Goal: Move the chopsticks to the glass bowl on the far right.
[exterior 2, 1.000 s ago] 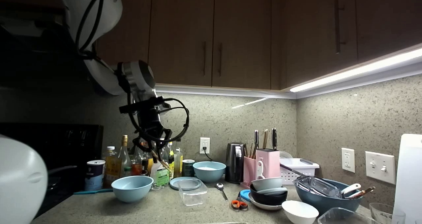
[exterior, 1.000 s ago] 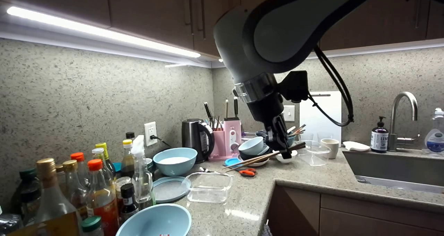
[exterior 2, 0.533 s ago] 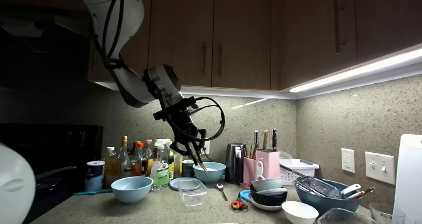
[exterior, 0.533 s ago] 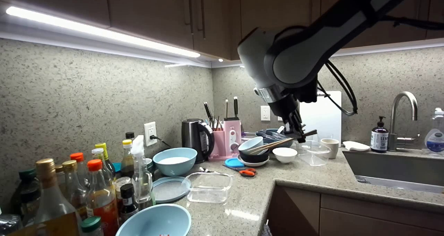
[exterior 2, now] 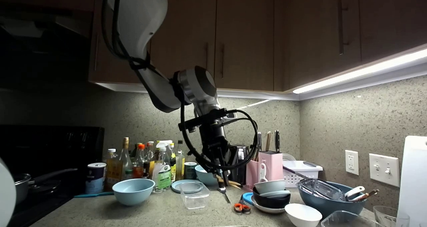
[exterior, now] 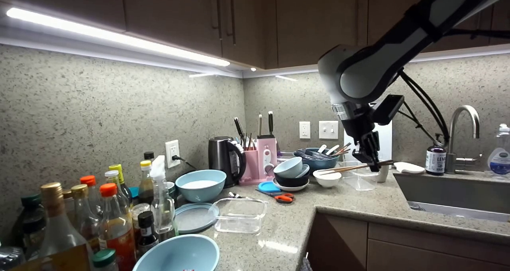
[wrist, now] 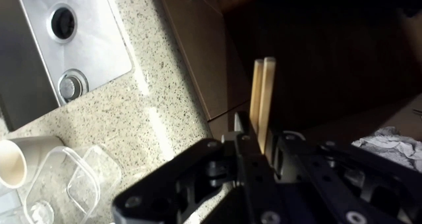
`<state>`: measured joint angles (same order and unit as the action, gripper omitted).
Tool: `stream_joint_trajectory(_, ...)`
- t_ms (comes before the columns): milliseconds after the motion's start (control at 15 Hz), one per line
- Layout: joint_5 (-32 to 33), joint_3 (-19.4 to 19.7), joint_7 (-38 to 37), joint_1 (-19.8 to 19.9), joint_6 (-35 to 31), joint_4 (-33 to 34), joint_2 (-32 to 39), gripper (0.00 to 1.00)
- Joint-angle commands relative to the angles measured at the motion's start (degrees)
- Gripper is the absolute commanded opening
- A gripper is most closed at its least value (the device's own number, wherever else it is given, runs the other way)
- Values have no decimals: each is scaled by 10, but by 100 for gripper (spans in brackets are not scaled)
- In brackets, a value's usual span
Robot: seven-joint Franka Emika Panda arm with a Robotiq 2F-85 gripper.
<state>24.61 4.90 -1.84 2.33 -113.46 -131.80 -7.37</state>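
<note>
- Narrow fingers (wrist: pixel 245 146) pinch the chopsticks (wrist: pixel 266 95) between them; pair lies side by side, ends jutting past the fingers in wrist view.
- Chopsticks held above the surface (exterior: pixel 287 227), slightly tilted in an exterior view.
- Clear glass bowl (exterior: pixel 360 182): left of the fingers in wrist view, beside a cup (wrist: pixel 34 148).
- White bowl (exterior: pixel 327 179): lower left of the fingers, exterior view.
</note>
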Motion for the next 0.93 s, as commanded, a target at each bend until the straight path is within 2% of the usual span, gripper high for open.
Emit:
stream_joint_trajectory(0,-6,-4,1,10,-2,-5,-3,12)
stream_joint_trajectory(267,-8,2,-6,18,1,5,-9,8)
stream_joint_trajectory(867,-88,98,-9,107,8,105,44,9)
